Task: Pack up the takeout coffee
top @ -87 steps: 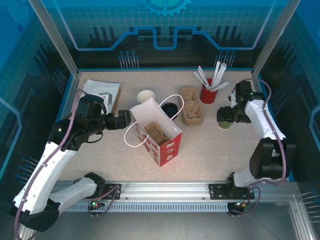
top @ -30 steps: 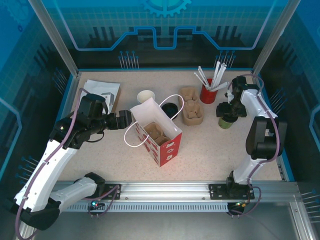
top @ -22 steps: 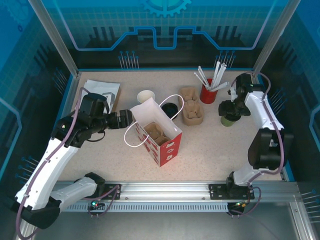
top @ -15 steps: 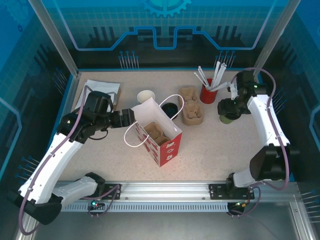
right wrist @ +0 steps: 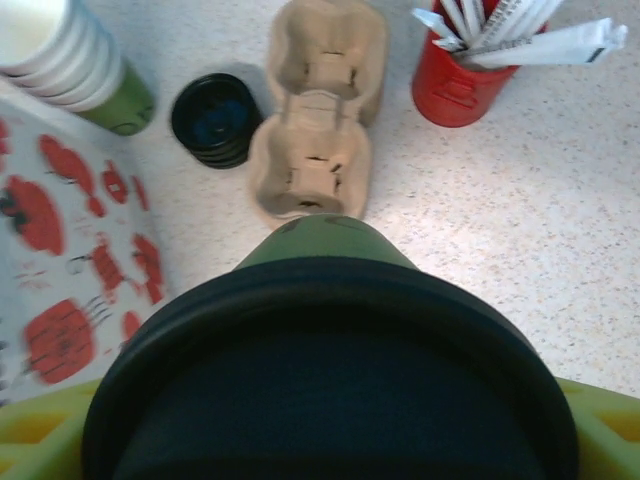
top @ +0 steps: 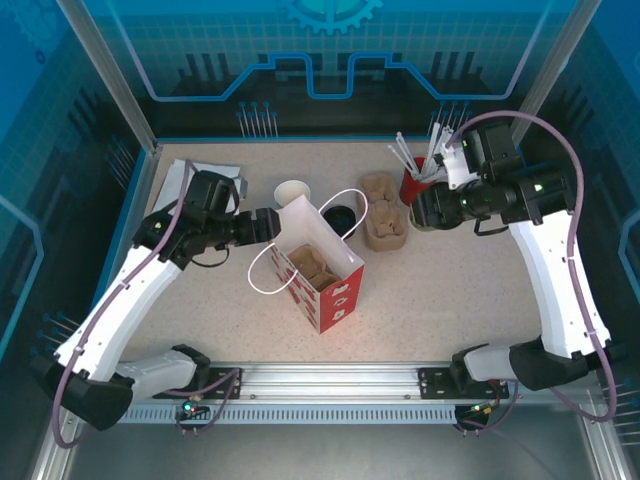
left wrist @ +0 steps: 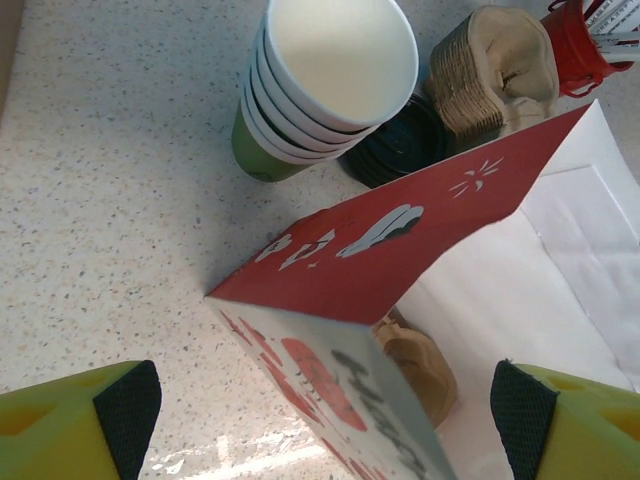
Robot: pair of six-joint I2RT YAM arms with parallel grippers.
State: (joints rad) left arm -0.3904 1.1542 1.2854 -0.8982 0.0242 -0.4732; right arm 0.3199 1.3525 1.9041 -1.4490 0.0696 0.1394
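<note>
The takeout coffee [right wrist: 330, 400], a dark green cup with a black lid, is off the table with my right gripper [top: 432, 208] shut on it. It hangs over the table just right of the brown cup carriers [top: 383, 210], and its green side [top: 424, 214] shows below the fingers. The red-and-white paper bag [top: 320, 270] stands open at the table's middle with a brown carrier [top: 312, 265] inside. My left gripper [top: 268, 225] stands open at the bag's rear left corner. In the left wrist view the bag [left wrist: 400, 230] sits between the wide-apart yellow fingers [left wrist: 110, 410].
A stack of white-rimmed cups [top: 291, 192] and a stack of black lids [top: 339, 216] stand behind the bag. A red cup of straws [top: 415, 185] stands just behind the held coffee. Papers [top: 205, 170] lie at the back left. One of the bag's handle loops [top: 262, 270] hangs out to the left, the other to the back right.
My right arm lifted the coffee off the table at the right and carried it left toward the carriers. My left gripper shifted down and right along the bag's rear corner.
</note>
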